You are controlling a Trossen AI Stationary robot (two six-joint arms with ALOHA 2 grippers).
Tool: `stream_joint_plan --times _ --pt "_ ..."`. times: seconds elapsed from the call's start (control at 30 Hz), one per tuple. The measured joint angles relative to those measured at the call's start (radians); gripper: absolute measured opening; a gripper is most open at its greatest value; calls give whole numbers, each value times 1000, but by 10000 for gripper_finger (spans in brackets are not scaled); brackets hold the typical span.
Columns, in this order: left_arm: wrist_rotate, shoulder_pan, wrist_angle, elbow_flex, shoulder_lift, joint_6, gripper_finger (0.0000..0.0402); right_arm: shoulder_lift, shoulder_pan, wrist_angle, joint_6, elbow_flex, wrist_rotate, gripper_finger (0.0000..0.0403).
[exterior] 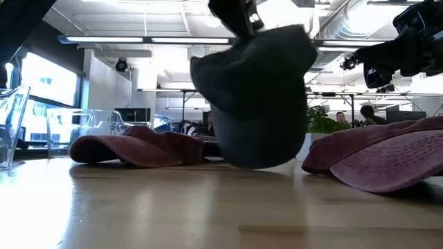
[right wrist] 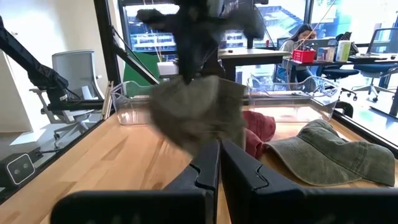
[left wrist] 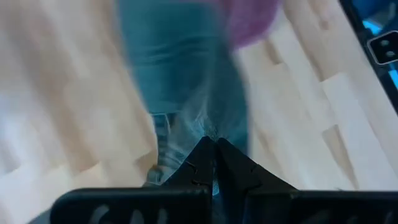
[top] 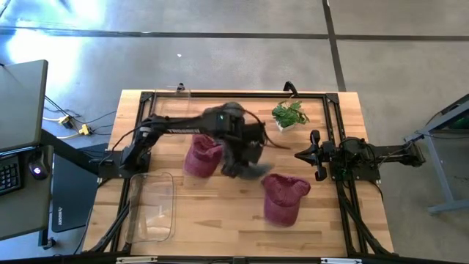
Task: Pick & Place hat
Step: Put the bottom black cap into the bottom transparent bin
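Note:
My left gripper (top: 248, 149) is over the middle of the table, shut on a dark grey hat (top: 251, 169) that hangs below it. In the low view the hat (exterior: 259, 97) fills the centre under the gripper (exterior: 239, 17). One maroon hat (top: 202, 158) lies flat on the table to its left. A second maroon hat (top: 284, 198) lies nearer the near edge, on its right. My right gripper (top: 302, 154) waits shut at the right side, pointing toward the left arm and touching nothing. My left gripper pinches the dark hat's uppermost part (exterior: 255, 34) between its two fingers (left wrist: 199, 158), coming from above and pointing down. Which part of the hat that is cannot be told. The cloth (left wrist: 186, 81) hangs slack below; I cannot tell whether its lower end (exterior: 256, 162) touches the table.
A clear plastic container (top: 150, 205) stands at the table's near left corner. A small potted plant (top: 289, 115) stands at the far right. A black frame (top: 333, 110) runs along the table's edges. Bare wood lies at the near middle (top: 220, 220).

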Motion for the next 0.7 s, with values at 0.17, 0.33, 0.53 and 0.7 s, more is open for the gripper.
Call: stream_joint_plan --times 0.17,0.33,0.53,0.7 --pt "29 -1 37 -21 0 -33 0 0 0 0 0 0 0 12" --pt "129 -5 27 15 0 -60 0 0 0 0 0 0 0 12" --pt "155 -11 32 33 -1 -72 0 0 0 0 0 0 0 12" --pt "155 -9 29 33 -1 -118 0 0 0 0 0 0 0 12"
